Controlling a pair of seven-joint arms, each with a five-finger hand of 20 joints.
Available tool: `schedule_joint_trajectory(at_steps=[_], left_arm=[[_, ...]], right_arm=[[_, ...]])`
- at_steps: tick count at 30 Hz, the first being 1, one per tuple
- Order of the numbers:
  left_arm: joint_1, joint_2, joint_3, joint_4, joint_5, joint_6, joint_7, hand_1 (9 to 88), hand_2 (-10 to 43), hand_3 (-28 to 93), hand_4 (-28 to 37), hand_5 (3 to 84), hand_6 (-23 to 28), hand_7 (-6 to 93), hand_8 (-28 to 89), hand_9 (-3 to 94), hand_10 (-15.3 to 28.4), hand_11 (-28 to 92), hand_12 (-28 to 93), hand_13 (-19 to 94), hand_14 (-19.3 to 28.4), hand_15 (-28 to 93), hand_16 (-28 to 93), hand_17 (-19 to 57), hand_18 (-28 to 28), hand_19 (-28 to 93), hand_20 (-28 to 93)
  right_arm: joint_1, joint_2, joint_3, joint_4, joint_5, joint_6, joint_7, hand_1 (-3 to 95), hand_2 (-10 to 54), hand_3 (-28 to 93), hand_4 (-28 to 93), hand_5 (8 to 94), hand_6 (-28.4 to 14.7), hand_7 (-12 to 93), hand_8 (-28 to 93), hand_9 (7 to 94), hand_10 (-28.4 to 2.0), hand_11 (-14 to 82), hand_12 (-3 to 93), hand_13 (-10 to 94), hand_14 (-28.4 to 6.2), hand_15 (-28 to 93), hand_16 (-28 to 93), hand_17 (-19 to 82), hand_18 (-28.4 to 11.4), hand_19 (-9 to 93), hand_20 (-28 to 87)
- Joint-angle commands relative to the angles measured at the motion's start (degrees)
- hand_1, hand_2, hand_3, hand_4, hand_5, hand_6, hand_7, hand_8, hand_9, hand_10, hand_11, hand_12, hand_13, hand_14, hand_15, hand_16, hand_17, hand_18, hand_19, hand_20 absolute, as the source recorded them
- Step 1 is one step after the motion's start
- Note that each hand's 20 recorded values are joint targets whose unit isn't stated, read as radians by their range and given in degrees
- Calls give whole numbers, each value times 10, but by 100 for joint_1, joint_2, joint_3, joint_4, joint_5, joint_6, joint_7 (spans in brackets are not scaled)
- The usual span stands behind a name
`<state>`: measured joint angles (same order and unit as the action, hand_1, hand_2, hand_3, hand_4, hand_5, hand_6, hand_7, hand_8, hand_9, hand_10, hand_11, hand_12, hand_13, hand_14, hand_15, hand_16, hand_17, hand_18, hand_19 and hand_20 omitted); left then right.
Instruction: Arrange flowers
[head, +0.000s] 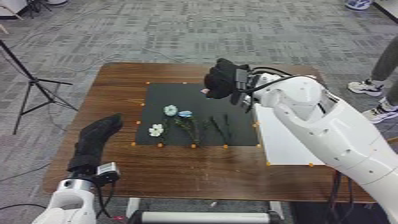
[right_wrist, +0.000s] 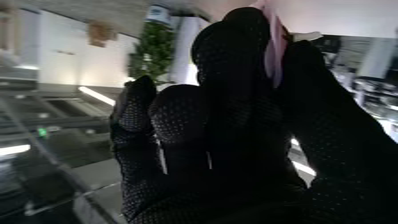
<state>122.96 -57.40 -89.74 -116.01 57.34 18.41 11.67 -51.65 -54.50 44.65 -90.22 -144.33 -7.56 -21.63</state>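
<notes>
A brown wooden table (head: 133, 172) is bearing a dark mat (head: 182, 95), with a white sheet (head: 293, 150) lying at the mat's four o'clock. Taking the mat's middle as the clock's centre, a pale blue bloom (head: 171, 109) is lying toward ten o'clock, a bluer bloom (head: 185, 114) is sitting just beside it, and a white flower (head: 156, 130) is lying toward eight. Dark green stems (head: 218, 129) are stretching toward five o'clock.

The robot's right hand (head: 228, 77) is hovering just inside the mat's edge, at one o'clock. Its thumb and fingers are closing in a pinch round a soft pink piece (right_wrist: 274, 55), probably a petal or bloom; any stem below it is too hidden to tell. The left hand (head: 98, 131) is resting at nearly nine o'clock, beyond the mat, its fingers loosely straight and gripping nothing.

The step in hand is seemingly placing the pink piece among the others. The thin, pliable piece could be creasing or slipping if the pinch is too tight or too slack. Because the glove is covering much of it, it could be landing askew, and a low sweep toward nine o'clock could be dragging the loose blooms out of line.
</notes>
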Motion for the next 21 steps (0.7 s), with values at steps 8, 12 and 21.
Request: schedule_joint_trajectory(at_steps=[8, 12, 21], left_arm=[[-52, -25, 7, 1, 2, -88, -78, 245, 24, 709, -245, 463, 50, 154, -78, 443, 127, 193, 103, 322, 163, 149, 9, 19, 116, 60, 138], [-83, -4, 20, 19, 4, -141, -91, 245, 24, 709, -246, 462, 50, 154, -78, 443, 127, 192, 103, 322, 163, 150, 9, 19, 116, 60, 138], [-106, -3, 31, 24, 3, -140, -84, 245, 23, 709, -246, 462, 50, 153, -78, 443, 127, 192, 103, 323, 163, 149, 9, 19, 116, 60, 138]], right_arm=[[-231, -976, 115, 964, -1036, -294, -283, 493, 28, 593, -283, 722, 52, 386, 1, 789, -89, 446, 324, 655, -117, 743, 439, 303, -228, 752, 577], [-341, -963, 206, 1127, -1234, -302, -256, 488, 28, 600, -283, 731, 50, 378, 3, 790, -89, 445, 323, 654, -117, 744, 439, 303, -228, 751, 576], [-489, -1128, 444, 1436, -1424, -402, -205, 487, 28, 601, -283, 730, 51, 377, 6, 789, -90, 445, 323, 653, -119, 744, 438, 302, -227, 750, 575]])
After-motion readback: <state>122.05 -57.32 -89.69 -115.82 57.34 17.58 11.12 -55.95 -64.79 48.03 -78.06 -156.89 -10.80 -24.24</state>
